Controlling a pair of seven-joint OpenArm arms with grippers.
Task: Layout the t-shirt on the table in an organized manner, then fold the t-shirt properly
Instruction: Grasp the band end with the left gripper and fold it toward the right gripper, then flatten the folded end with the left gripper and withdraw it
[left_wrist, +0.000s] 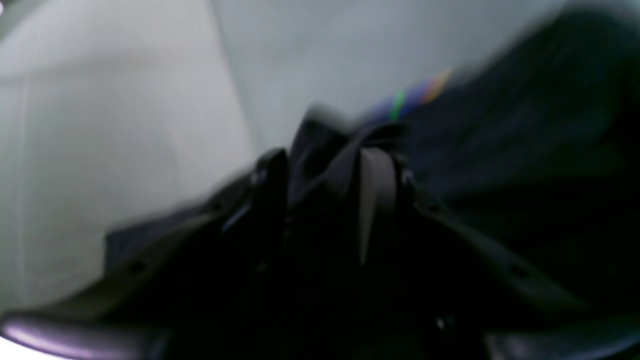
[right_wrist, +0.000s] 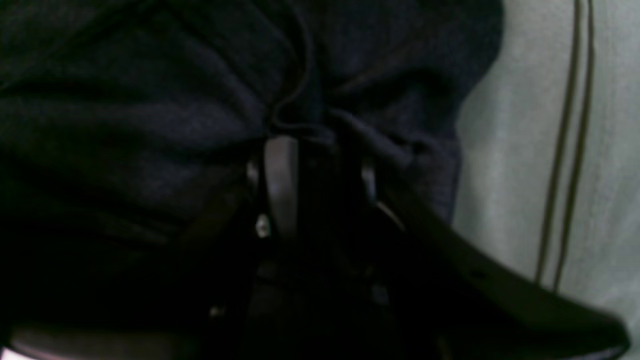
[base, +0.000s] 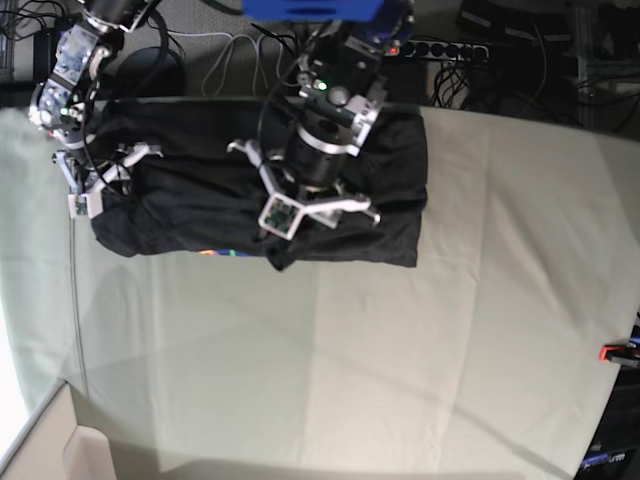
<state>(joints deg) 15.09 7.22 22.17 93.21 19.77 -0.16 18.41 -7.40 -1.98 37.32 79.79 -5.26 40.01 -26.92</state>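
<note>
I am in the laying-out step: the t-shirt lies bunched in a wide dark band along the far side of the table, wrinkled and partly doubled over, with a strip of its coloured print peeking out at the near hem. Nothing is folded yet.

My right hand is at the shirt's end near the table's edge, its jaws closed on a gathered pinch of the black cloth. My left hand sits at the near hem in the shirt's middle; a peak of cloth stands between its jaws, but that view is blurred and I cannot tell whether it is gripping or letting go.

Next, I judge, the shirt needs pulling flat: both hands holding separate edges and drawing them apart and toward the open middle of the table, so the body and sleeves spread out.

Around the shirt, cables and a power strip lie beyond the far edge, and a red clamp sits at the side. The shirt lies close to that far edge, and my own arms cover much of it.
</note>
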